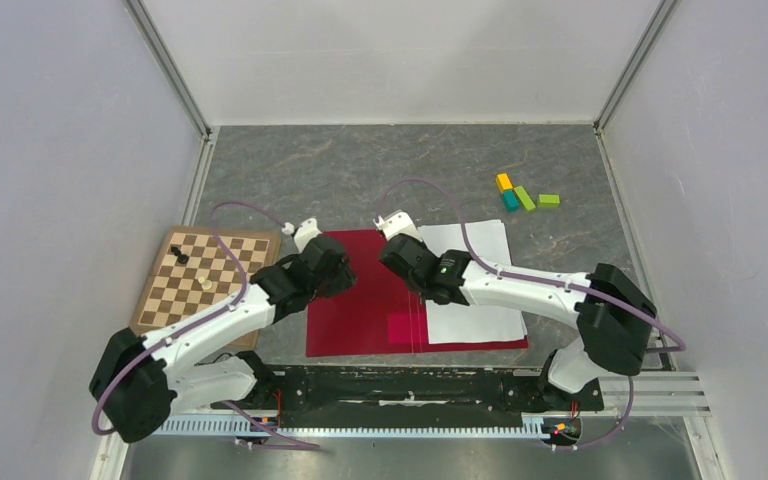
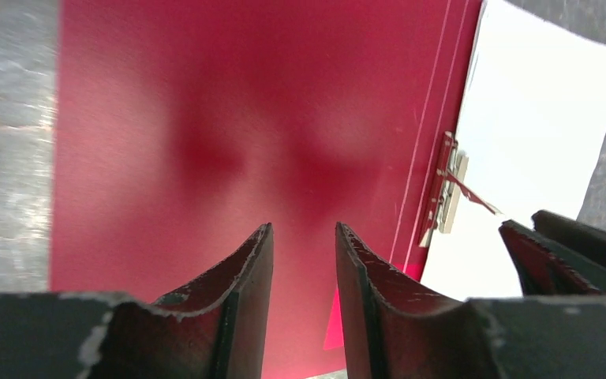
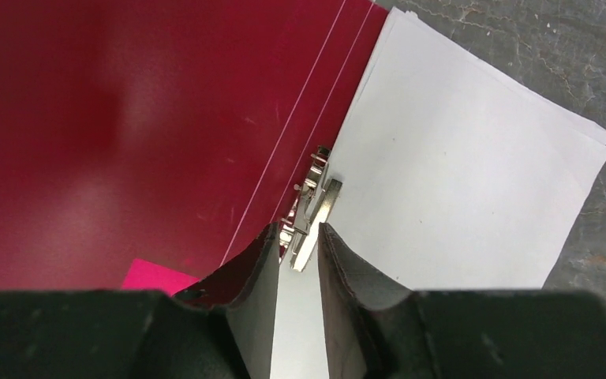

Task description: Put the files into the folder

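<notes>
The folder (image 1: 358, 300) lies spread open and flat on the tabletop (image 1: 360, 170), directly under both grippers. The left gripper (image 2: 303, 229) hangs above the bare red left half. Its jaws stand moderately apart with nothing between them, only the red card showing through the gap.

The right gripper (image 3: 297, 229) is just to the right of the left one, over the folder's spine. Its jaws are narrow, and the shiny lever of the metal clip (image 3: 316, 189) runs into the gap between them. The pictures do not show whether the pads (image 3: 262, 260) actually pinch the lever or merely flank it. In the left wrist view the lever slants up from the clip toward the right gripper's fingertips.

The files (image 1: 480, 290) rest on the folder's right half, ahead of and to the right of the right gripper. The sheets are slightly fanned at their outer edges, and their inner edge is against the clip. A pink square (image 1: 400, 328) sits on the red card just left of the spine, on the near side of the right gripper.

A chessboard (image 1: 200, 280) with two pieces on it lies left of the left gripper, clear of the folder. A few coloured blocks (image 1: 525, 196) lie well beyond the right gripper, toward the far right.
</notes>
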